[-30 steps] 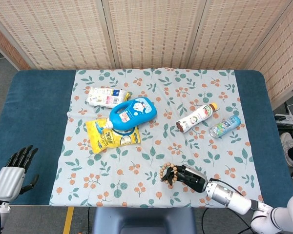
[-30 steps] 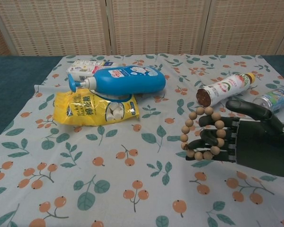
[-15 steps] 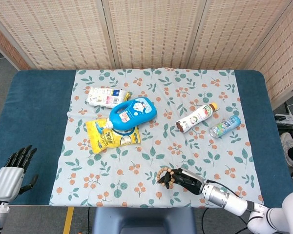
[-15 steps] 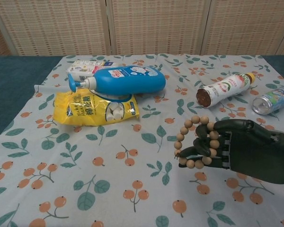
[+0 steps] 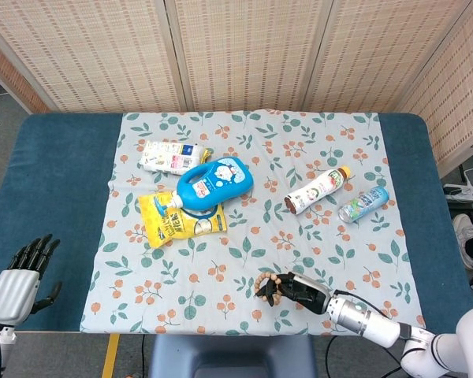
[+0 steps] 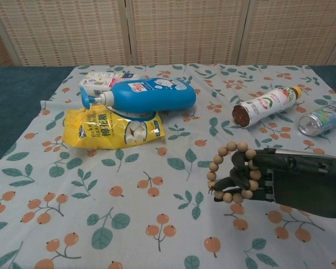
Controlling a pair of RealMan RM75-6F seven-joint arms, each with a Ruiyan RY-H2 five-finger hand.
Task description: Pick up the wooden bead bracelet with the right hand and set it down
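The wooden bead bracelet (image 6: 221,168) is a ring of tan round beads, looped around the dark fingers of my right hand (image 6: 280,180). The hand holds it upright just above the flowered cloth (image 6: 140,213) near the table's front. In the head view the bracelet (image 5: 264,285) and right hand (image 5: 299,290) sit low, right of centre, at the cloth's front edge. My left hand (image 5: 20,276) hangs at the far left off the cloth, fingers spread, holding nothing.
A blue pump bottle (image 6: 145,94) lies on a yellow snack bag (image 6: 113,129), with a white packet (image 6: 101,79) behind. A tea bottle (image 6: 266,105) and a can (image 6: 325,116) lie at the right. A woven screen stands behind the table.
My right hand has drawn back toward the front edge and sunk lower with the bracelet still on its fingers, the thumb folding in. The left hand shifted only slightly.
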